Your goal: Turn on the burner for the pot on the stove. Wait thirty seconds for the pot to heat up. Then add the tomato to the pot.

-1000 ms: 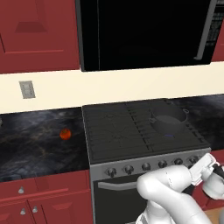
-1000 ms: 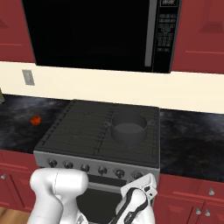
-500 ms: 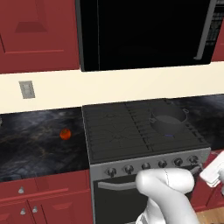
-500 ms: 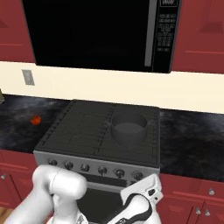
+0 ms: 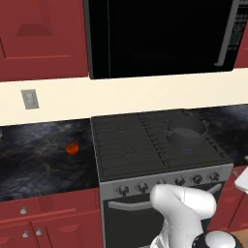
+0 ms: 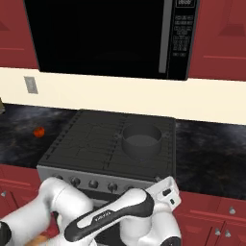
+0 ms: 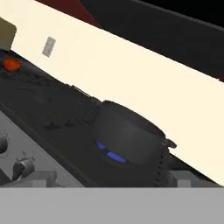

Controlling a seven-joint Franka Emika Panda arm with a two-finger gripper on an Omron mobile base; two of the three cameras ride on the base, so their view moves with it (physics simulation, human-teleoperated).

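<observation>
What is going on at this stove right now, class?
A white robot arm stands in front of the stove, holding nothing. A blue flame burns under the pot, so its burner is on. The tomato lies on the counter left of the stove, not yet added.

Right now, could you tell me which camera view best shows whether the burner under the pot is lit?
The hand view: blue flame glows under the pot. The left base view shows a faint blue glint; the right base view shows the pot's inside.

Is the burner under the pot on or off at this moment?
On. In the hand view a blue flame glows under the pot; a faint blue glint also shows beneath it on the stove in the left base view.
</observation>
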